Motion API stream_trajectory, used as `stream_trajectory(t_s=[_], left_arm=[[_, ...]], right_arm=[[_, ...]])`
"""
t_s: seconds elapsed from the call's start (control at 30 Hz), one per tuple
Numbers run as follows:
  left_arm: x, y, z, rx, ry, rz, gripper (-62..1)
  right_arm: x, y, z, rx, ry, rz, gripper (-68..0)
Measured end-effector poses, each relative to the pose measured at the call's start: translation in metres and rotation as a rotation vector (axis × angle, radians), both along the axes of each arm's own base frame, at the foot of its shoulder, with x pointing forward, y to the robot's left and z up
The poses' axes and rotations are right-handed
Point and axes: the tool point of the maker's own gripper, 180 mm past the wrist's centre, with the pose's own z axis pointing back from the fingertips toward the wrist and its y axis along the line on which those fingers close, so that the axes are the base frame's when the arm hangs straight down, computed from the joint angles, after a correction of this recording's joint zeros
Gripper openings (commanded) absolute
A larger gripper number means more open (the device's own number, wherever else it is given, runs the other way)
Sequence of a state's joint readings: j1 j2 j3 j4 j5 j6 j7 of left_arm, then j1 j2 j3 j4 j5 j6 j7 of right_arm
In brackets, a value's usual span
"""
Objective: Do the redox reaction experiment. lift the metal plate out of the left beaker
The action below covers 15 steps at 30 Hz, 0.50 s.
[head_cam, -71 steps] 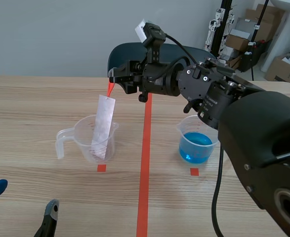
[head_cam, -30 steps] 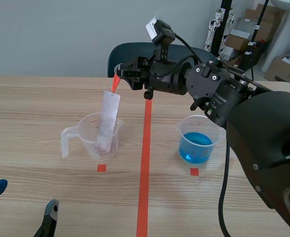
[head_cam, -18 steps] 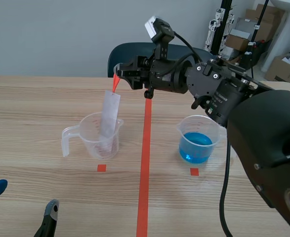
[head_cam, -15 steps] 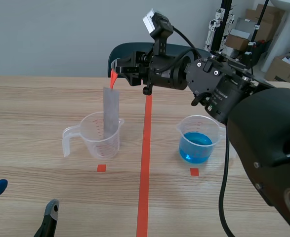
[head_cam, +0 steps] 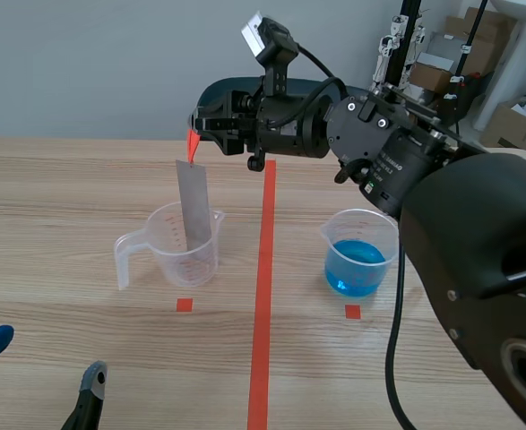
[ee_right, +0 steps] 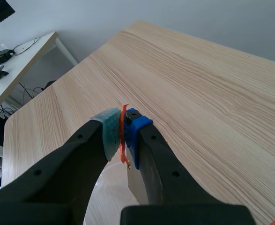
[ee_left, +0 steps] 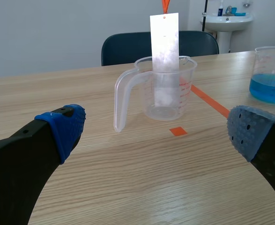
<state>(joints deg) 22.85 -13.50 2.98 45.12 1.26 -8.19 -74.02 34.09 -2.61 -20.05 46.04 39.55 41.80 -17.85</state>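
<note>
right gripper [head_cam: 195, 125] | I've raised it, drifted left | metal plate [head_cam: 192, 202] now upright, higher in left beaker [head_cam: 175, 262]

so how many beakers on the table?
2. A clear plastic beaker with a handle sits left of the orange-red tape line, with the grey metal plate hanging into it by its orange tab; a clear beaker of blue liquid sits right of it.

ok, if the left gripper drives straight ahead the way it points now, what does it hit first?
Most likely the clear beaker, handle side first. It stands ahead of the open left gripper, in line with the gap between its fingers, with nothing visible in between. Depth is hard to judge.
</note>
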Motion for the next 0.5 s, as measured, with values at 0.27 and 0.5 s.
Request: stream_trajectory(t_s=[0.27, 0.5], left_arm=[[0.0, 0.0, 0.0, 0.0, 0.0, 0.0, 1.4], [0.0, 0.0, 0.0, 0.0, 0.001, 0.0, 1.4]], right_arm=[[-0.006, 0.009, 0.0, 0.018, 0.045, 0.03, -67.1], [-0.012, 0.018, 0.0, 0.025, 0.073, 0.058, -67.1]])
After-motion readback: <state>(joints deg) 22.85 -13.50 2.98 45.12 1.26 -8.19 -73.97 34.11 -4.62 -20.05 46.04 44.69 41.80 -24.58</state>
